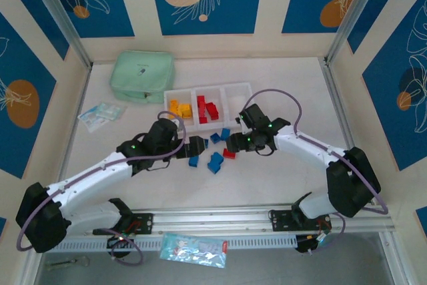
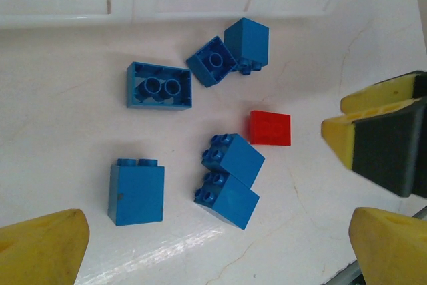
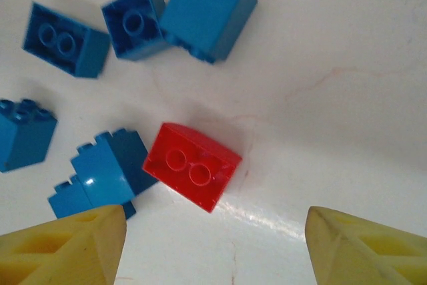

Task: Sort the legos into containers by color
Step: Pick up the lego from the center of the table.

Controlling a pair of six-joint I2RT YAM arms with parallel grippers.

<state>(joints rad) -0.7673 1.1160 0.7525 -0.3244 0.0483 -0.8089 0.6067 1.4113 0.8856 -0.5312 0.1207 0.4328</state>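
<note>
**Step in hand.** Loose bricks are being cleared from the table. In the top view the white tray [image 1: 212, 87] sits upper centre. Its left compartment holds yellow-orange bricks [image 1: 180, 108] and its middle compartment holds red bricks [image 1: 207, 109]. The right compartment [image 1: 237, 99] looks bare. One red brick [image 3: 192, 165] lies on the table at the centre of the right wrist view, touching a blue neighbour on its left.

**Grippers.** The right gripper [image 3: 213, 225] is spread wide with nothing between its fingers, and the red brick lies just above them in the frame. The left gripper [image 2: 217, 248] is fully spread and holds nothing. It hovers over six blue bricks [image 2: 230, 165].

**Next move, as judged.** Advance the right gripper until the red brick sits between the fingers. Close without catching the adjoining blue brick, then carry it to the middle compartment.

**Limits of view.**
- The tray is cut off at the top edge of the left wrist view.
- In the top view the grippers cover part of the pile.
- The red brick lies studs-down.
</note>
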